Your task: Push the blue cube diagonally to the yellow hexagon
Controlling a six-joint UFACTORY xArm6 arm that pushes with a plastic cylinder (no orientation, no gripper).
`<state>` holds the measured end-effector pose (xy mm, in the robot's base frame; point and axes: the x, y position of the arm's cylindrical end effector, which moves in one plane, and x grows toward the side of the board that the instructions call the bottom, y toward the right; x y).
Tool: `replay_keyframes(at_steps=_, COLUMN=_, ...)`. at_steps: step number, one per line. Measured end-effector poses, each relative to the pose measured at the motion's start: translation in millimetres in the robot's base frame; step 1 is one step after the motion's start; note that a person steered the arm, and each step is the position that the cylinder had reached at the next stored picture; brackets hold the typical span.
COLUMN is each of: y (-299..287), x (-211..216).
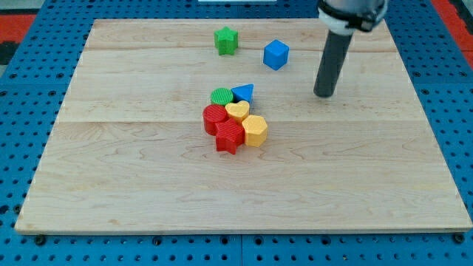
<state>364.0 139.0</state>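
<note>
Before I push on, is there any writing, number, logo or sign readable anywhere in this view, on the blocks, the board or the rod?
None: no word, number, brand or sign can be read in this view.
The blue cube, yellow hexagon and the other blocks have plain faces.
The wooden board shows only grain.
The rod above my tip is plain dark.

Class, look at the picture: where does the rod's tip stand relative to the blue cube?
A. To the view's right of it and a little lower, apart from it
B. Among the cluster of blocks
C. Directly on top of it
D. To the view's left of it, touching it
A: my tip rests on the board to the view's right of the blue cube, slightly lower, with bare wood between them.
</note>
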Motion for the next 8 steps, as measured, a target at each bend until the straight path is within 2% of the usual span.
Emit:
replay_keyframes(at_steps=1, y=-0.1, x=-57.1)
replay_keyframes(at_steps=2, y=-22.6, x=-88.2)
replay_keyframes(at_steps=3, y=-55.2, x=-72.5)
replay_keyframes(at_steps=4, y=-69.2, x=-31.2)
replay_keyframes(at_steps=5, y=-69.2, x=-47.5)
replay_keyframes(at_steps=6, y=-70.8, x=-89.7)
replay_keyframes(at_steps=7, y=-110.3, x=-98.0)
replay_keyframes(at_steps=8, y=-143.2, x=-76.4)
